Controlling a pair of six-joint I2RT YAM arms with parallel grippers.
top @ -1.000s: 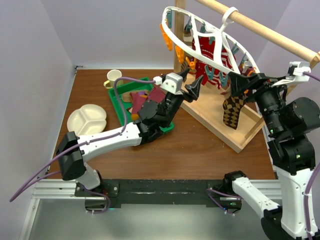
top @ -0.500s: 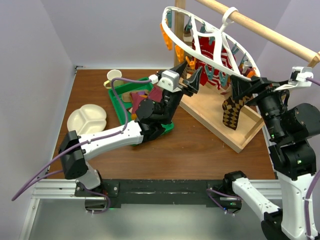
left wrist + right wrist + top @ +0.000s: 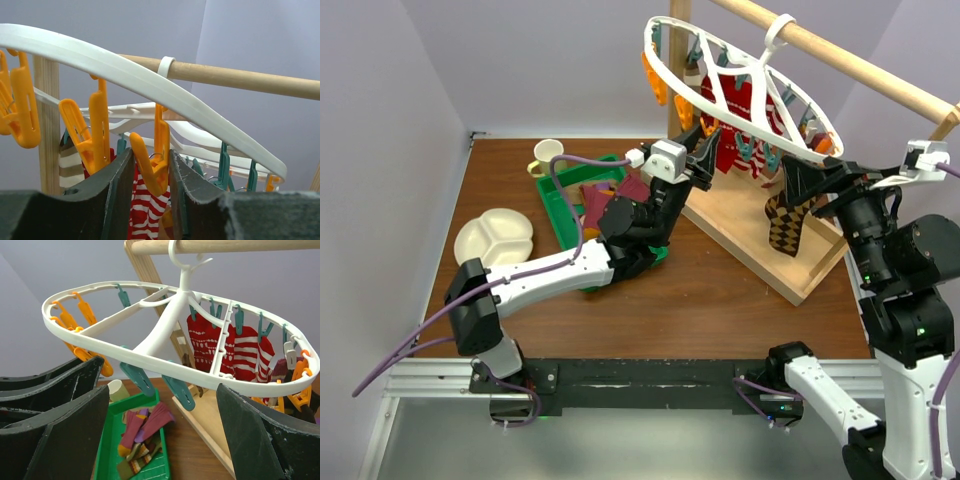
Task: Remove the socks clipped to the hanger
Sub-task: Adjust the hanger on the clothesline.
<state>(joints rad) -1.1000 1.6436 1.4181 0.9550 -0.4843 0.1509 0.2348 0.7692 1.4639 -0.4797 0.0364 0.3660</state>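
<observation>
Left fingers (image 3: 116, 190) sit on either side of one orange clip (image 3: 156, 175) hanging off the hanger (image 3: 125, 70). They're narrowed in so the clip nearly fills the gap, but honestly I can't tell if they're actually squeezing it or just framing it. Right fingers (image 3: 260, 435) are spread wide with nothing between them, parked just in front of the hanger's near rim at the right side of the overhead frame. The hanger hooks over the wooden rail (image 3: 860, 60) in the upper right of the overhead view and tilts, with its left end higher. Socks clipped under it: a red-and-white striped sock (image 3: 245, 350) and a red one with white dots (image 3: 205, 342) right beside it, both held by teal clips (image 3: 239, 319) toward the right of the right wrist view. There's also a tan striped sock (image 3: 70, 167) low on the left of the left wrist view, behind the orange clips. A brown argyle sock (image 3: 782, 228) dangles just left of the right arm, over the wooden base (image 3: 750, 245) of the stand. Over in the left-centre of the overhead frame a green tray (image 3: 555, 205) sits on the desk (image 3: 720, 300) with a few loose socks (image 3: 142, 432) in it, maroon and striped ones. A cup (image 3: 547, 153) sits just above the tray, and a white divided plate (image 3: 495, 238) is to the tray's left.
</observation>
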